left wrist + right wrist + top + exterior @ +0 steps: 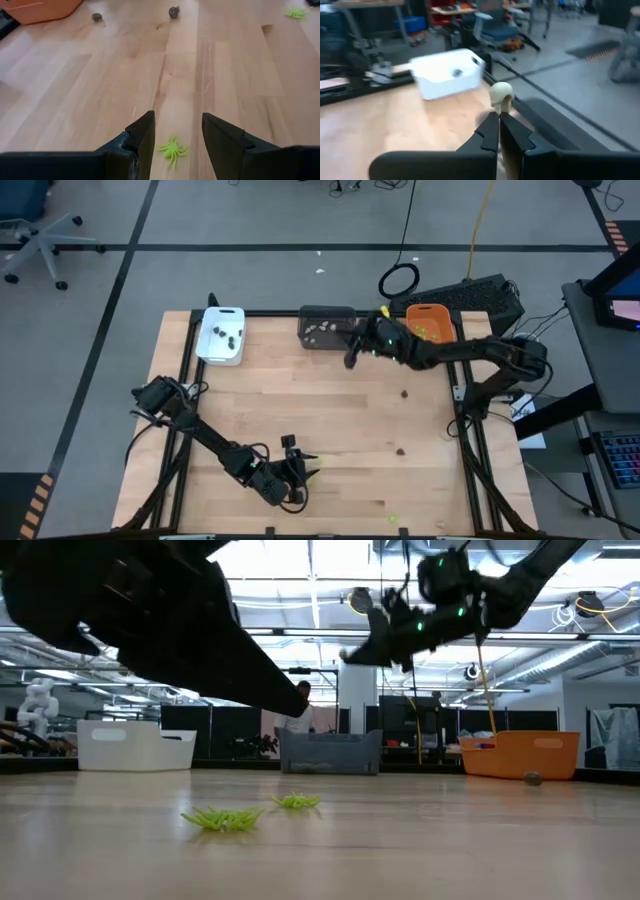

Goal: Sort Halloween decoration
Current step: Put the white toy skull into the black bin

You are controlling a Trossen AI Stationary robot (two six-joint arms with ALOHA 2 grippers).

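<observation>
1. Left gripper is hovering low at the near table edge, fingers apart, straddling a lime green spider. To grip well: centre the body between the tips, descend to the wood, then close.
2. Second green spider is lying just beside it; the low view shows the pair.
3. Two dark pieces are sitting mid-table, right.
4. Right gripper is hanging by the far dark grey tray, fingers clamped on a pale skull, which only its wrist view shows.
5. White tray far left, orange tray far right.
</observation>
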